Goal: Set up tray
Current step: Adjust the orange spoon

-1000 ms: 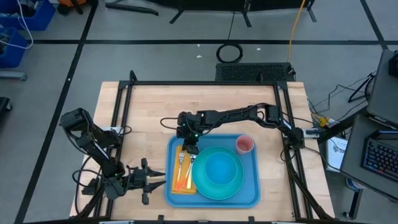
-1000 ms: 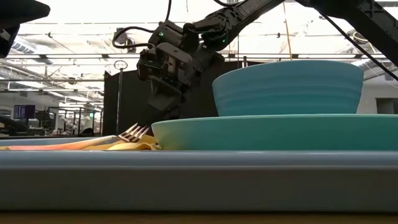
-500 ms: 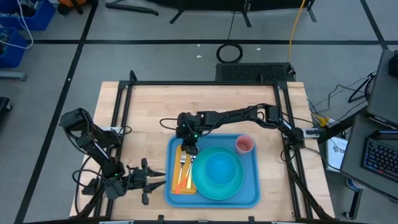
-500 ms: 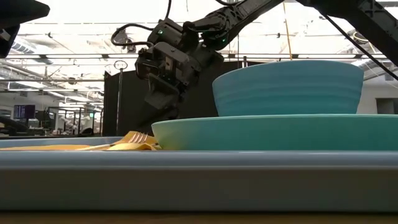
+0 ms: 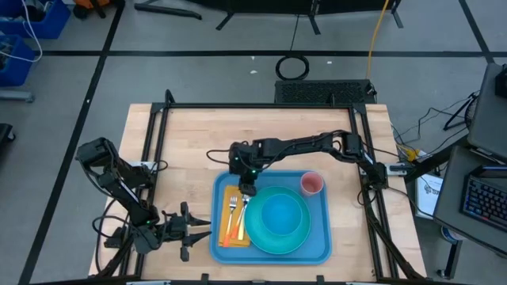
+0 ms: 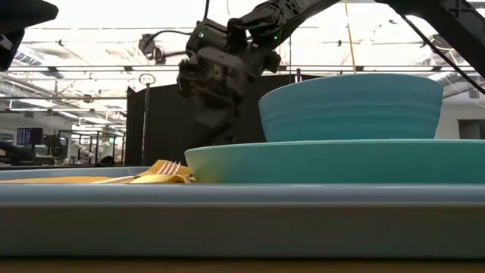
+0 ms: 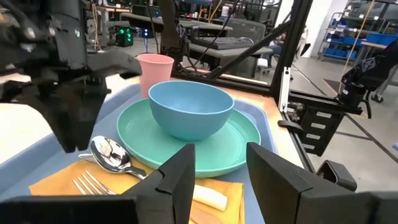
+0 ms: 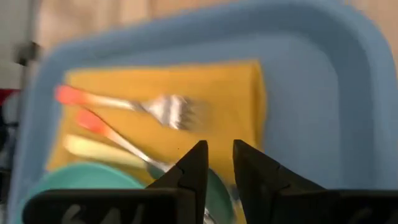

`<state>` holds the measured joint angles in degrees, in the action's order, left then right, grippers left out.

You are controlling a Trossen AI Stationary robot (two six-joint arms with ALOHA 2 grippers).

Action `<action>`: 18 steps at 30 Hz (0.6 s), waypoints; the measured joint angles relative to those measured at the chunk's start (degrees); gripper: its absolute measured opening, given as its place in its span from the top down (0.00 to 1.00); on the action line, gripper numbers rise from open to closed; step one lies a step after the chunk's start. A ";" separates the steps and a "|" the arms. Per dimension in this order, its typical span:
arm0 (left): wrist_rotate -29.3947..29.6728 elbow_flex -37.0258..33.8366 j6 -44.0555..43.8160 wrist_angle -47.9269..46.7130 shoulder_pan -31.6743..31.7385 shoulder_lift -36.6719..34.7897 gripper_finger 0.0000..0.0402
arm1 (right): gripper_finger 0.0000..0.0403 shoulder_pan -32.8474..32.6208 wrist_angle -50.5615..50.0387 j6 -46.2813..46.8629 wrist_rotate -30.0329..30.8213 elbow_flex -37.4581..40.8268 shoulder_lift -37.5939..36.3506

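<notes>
From table height, the tray's (image 6: pixel 227 216) near rim blocks most of what lies on it: only the plate, the bowl, the fork's (image 6: pixel 168 167) tines and a fold of yellow napkin (image 6: pixel 91 179) clear the edge, and the cup is hidden behind the bowl (image 6: pixel 351 106). From overhead, the right gripper (image 5: pixel 247 188) covers the spoon's bowl end.

The right arm reaches across from the table's right side, its gripper hanging over the tray's far left corner, above the tips of the cutlery. Its fingers (image 8: pixel 194 165) stand slightly parted, with nothing between them. The left gripper (image 5: pixel 200 227) waits well above the table's front left, just beside the tray, its fingers (image 7: pixel 180 177) apart and empty.

The blue tray sits on the pale wooden table (image 5: pixel 182 142), toward the front and right of centre. On it lie the napkin with fork, spoon (image 7: pixel 111 153) and a pale-handled piece that cannot be made out, a teal plate (image 5: pixel 277 222) carrying the bowl, and a pink cup (image 5: pixel 311 184) at the far right corner. A black frame (image 5: pixel 261 106) edges the table; beyond it, a workshop with racks and ceiling lights.
</notes>
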<state>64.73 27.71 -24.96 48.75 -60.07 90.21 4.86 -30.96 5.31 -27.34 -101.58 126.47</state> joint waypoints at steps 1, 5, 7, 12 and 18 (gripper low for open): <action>-0.08 -0.01 -0.09 -0.21 0.00 -0.01 0.63 | 0.83 0.00 -1.41 0.03 0.92 0.03 -0.01; -0.26 -0.01 -1.17 -1.06 0.00 0.00 0.63 | 0.79 0.01 -4.26 2.05 3.47 0.07 -0.20; -0.24 -0.01 -1.31 -1.09 0.00 0.00 0.63 | 0.77 0.26 -4.64 2.45 3.57 0.07 -0.27; -0.26 -0.01 -1.37 -1.05 0.00 0.00 0.63 | 0.71 0.37 -4.39 3.39 3.52 0.04 -0.27; -0.28 -0.01 -1.70 -1.10 0.00 0.00 0.63 | 0.69 0.37 -10.32 2.73 3.51 0.07 -0.27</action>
<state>64.45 27.70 -26.65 47.64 -60.07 90.21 5.23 -41.28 8.04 -23.83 -101.51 126.19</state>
